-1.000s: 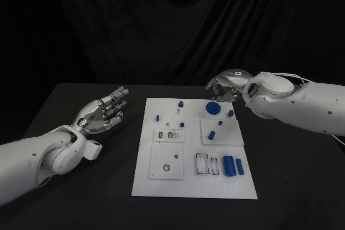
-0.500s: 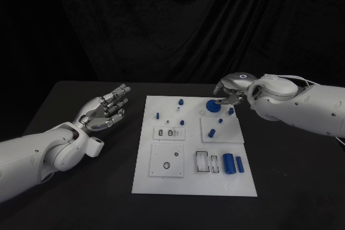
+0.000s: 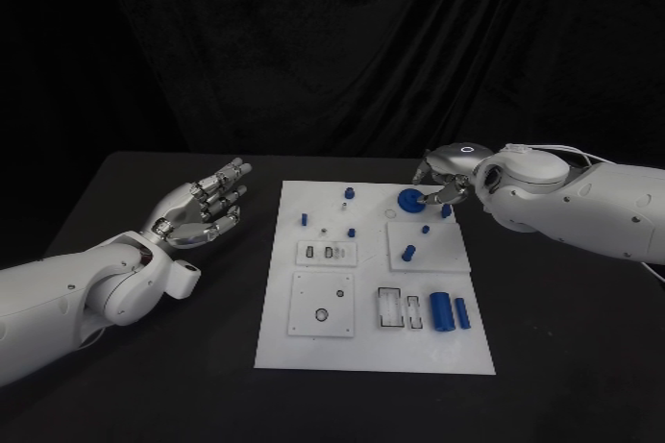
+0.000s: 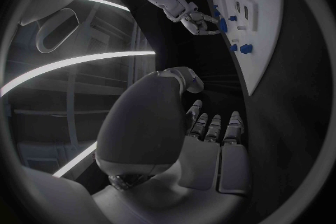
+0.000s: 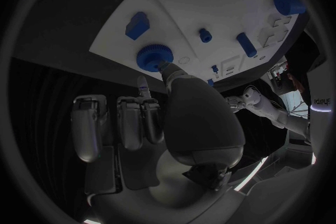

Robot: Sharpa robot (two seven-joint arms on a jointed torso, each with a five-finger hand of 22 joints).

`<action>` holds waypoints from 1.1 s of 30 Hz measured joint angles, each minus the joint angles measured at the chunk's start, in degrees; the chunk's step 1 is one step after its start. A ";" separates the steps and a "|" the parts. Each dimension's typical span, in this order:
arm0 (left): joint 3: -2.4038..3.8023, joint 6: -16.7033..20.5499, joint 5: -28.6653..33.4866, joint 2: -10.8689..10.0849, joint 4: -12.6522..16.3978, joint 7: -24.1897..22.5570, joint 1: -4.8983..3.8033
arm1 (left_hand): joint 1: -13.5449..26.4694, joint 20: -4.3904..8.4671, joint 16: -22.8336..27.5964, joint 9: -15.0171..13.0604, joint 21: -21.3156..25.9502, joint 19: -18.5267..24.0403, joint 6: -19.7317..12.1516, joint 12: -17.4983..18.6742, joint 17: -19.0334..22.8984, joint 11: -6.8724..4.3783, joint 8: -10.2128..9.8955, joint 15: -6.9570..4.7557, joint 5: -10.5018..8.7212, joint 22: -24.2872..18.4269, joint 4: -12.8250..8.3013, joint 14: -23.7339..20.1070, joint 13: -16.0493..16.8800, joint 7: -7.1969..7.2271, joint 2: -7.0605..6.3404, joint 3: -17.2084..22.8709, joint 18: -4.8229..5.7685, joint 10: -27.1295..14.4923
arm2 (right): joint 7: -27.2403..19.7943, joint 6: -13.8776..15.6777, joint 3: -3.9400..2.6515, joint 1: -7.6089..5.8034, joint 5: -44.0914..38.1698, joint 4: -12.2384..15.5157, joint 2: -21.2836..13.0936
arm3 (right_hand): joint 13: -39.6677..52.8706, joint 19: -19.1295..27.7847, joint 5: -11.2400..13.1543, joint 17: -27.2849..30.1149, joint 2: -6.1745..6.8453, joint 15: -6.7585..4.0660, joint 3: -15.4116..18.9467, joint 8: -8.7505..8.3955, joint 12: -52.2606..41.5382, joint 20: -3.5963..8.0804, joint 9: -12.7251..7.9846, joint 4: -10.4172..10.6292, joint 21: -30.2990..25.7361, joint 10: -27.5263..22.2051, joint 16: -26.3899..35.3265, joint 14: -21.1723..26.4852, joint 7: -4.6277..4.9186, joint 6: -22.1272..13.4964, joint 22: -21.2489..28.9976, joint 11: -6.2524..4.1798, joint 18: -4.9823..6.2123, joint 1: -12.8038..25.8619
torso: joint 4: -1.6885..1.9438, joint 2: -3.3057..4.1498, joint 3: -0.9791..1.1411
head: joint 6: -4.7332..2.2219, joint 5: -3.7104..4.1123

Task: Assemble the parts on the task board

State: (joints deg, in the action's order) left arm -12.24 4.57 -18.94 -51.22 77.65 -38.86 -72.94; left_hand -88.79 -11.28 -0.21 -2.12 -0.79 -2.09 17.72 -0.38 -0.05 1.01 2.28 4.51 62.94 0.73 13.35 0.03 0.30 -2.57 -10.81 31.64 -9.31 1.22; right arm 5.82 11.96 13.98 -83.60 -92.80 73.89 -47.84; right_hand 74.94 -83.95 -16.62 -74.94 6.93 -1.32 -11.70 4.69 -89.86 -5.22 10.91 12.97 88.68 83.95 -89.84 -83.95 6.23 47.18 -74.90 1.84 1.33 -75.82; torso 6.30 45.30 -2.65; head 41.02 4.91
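Observation:
The white task board (image 3: pixel 363 349) lies in the middle of the black table. A blue gear (image 3: pixel 410 202) sits near its far right corner. My right hand (image 3: pixel 444 184) hovers right beside that gear; in the right wrist view its thumb tip touches the rim of the gear (image 5: pixel 154 57) while the other fingers (image 5: pixel 130 119) are curled in. My left hand (image 3: pixel 206 212) floats left of the board, palm facing sideways, fingers spread, holding nothing. Two blue cylinders (image 3: pixel 442 316) lie at the board's near right, and a blue peg (image 3: pixel 409 256) stands mid-right.
Small blue pegs (image 3: pixel 351 237) dot the far half of the board, one more (image 3: pixel 350 197) close to the back edge. A small blue block (image 5: pixel 137 24) lies near the gear. Inset plates with slots (image 3: pixel 322 310) occupy the near left. Black table surrounds the board.
My right hand has come from beyond the board's far right corner down to the blue gear. The left hand has shifted only slightly.

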 measured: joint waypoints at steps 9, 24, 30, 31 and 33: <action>0.00 -0.15 0.00 0.11 -0.19 0.00 0.03 | 0.00 0.00 0.00 0.00 0.00 0.00 0.00 0.00 -0.01 0.00 0.00 0.00 0.00 0.00 -0.16 0.00 0.00 0.00 0.00 0.16 0.00 0.00 | 0.07 -0.37 0.00 0.43 0.00 -0.06 0.41 | -0.01 0.00 0.01 0.00 0.00 0.00 0.00 -0.21 0.00 0.00 0.00 0.00 0.00 0.00 0.00 0.00 -0.12 -0.54 0.00 0.00 0.01 0.00 | -0.04 -0.04 -0.01 | 0.16 -0.12; 0.00 -0.61 -0.01 0.38 -0.51 0.00 0.09 | 0.10 0.00 0.00 0.00 0.00 0.00 -0.21 0.00 -0.03 0.00 0.00 0.38 0.00 0.04 -0.79 -0.04 -0.01 -0.21 0.10 0.79 0.00 0.00 | 0.06 -0.91 -0.02 1.15 0.00 -0.85 1.40 | -0.01 0.00 0.01 0.01 -0.26 -0.42 0.27 0.99 0.00 0.42 1.85 -0.27 0.00 -0.01 0.00 0.00 -0.72 0.90 -0.04 -0.42 0.02 -0.30 | -0.05 -0.03 -0.01 | 0.62 -0.12; 0.00 -0.82 -0.01 0.42 -0.58 0.00 0.13 | 0.24 0.00 0.00 0.00 0.00 0.00 -0.23 0.00 -0.04 0.00 0.00 0.42 0.00 0.04 -0.81 0.00 -0.01 -0.19 0.24 0.81 0.00 0.00 | 0.04 -0.96 -0.16 1.33 0.00 -1.50 1.94 | -0.02 0.00 0.04 0.01 -0.61 -0.42 0.24 2.66 0.00 0.42 3.54 -1.53 0.00 0.19 0.00 -0.01 -0.80 2.12 -0.03 -0.62 0.02 -1.23 | -0.04 -0.03 -0.01 | 0.82 -0.12; 0.00 -0.86 -0.01 0.42 -0.59 0.00 0.15 | 0.24 0.00 0.00 0.00 0.00 0.00 -0.34 0.00 -0.04 0.00 0.00 0.42 0.00 0.04 -0.97 0.00 -0.01 -0.08 0.24 0.97 0.00 0.00 | 0.03 -0.96 -0.21 1.35 0.00 -1.68 2.05 | -0.02 0.00 0.24 0.01 -0.71 -0.42 0.29 3.25 0.00 0.42 4.11 -1.84 0.00 0.19 0.00 0.00 -0.85 2.49 -0.03 -0.62 0.02 -1.32 | -0.04 -0.03 -0.01 | 0.83 -0.09; 0.00 -0.95 -0.01 0.44 -0.60 0.00 0.17 | 0.24 0.00 0.00 0.00 0.00 0.00 -0.43 0.00 -0.04 0.00 0.00 0.42 0.00 0.03 -1.04 0.00 -0.01 0.01 0.24 1.04 0.01 0.00 | -0.01 -0.93 -0.25 1.37 0.01 -1.91 2.19 | -0.02 -0.05 0.25 0.01 -0.78 -0.42 0.31 4.14 0.00 0.47 5.06 -2.27 0.00 0.02 0.00 0.00 -0.94 2.75 -0.03 -0.79 0.02 -1.40 | -0.04 -0.03 -0.01 | 0.85 -0.08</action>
State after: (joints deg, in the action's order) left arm -12.24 3.62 -18.95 -50.78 77.05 -38.86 -72.77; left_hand -88.55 -11.28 -0.21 -2.11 -0.79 -2.08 17.29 -0.38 -0.09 1.01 2.28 4.93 62.94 0.77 12.31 0.02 0.29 -2.56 -10.57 32.68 -9.31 1.22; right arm 5.82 11.03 13.73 -82.23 -92.79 71.98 -45.65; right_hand 74.92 -84.01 -16.37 -74.93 6.15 -1.74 -11.40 8.83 -89.86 -4.75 15.98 10.70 88.68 83.97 -89.83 -83.96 5.29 49.93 -74.94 1.05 1.35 -77.22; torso 6.26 45.27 -2.65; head 41.86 4.83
